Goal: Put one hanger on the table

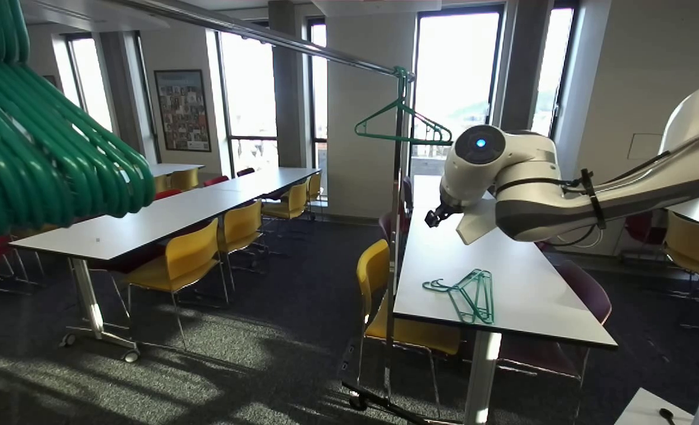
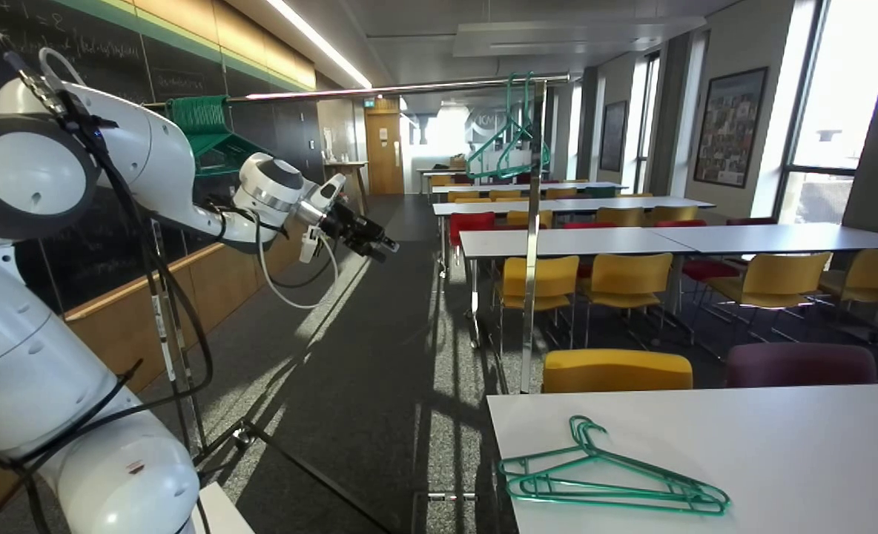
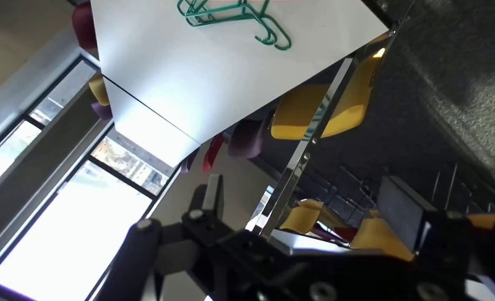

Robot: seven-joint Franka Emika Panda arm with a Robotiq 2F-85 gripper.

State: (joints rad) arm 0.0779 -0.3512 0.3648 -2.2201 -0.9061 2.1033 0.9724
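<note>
Tool (image 3: 306, 200) is spread wide with nothing in it in the wrist view; two overlapping hangers (image 3: 236, 18) lie past it on the bench (image 3: 168, 71). In an exterior view that pair's below the tool, lengthwise along the bench, yellow chair (image 1: 374, 268) off to their left. In an exterior view, rail hangers (image 2: 517, 131) hang up and right of the tool, so that's probably the next reach, unless the bench pair already counts, can't tell tbh.

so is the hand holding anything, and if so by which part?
Nothing. The hand is open, nothing between its jaws; green hangers lie on the table.
</note>
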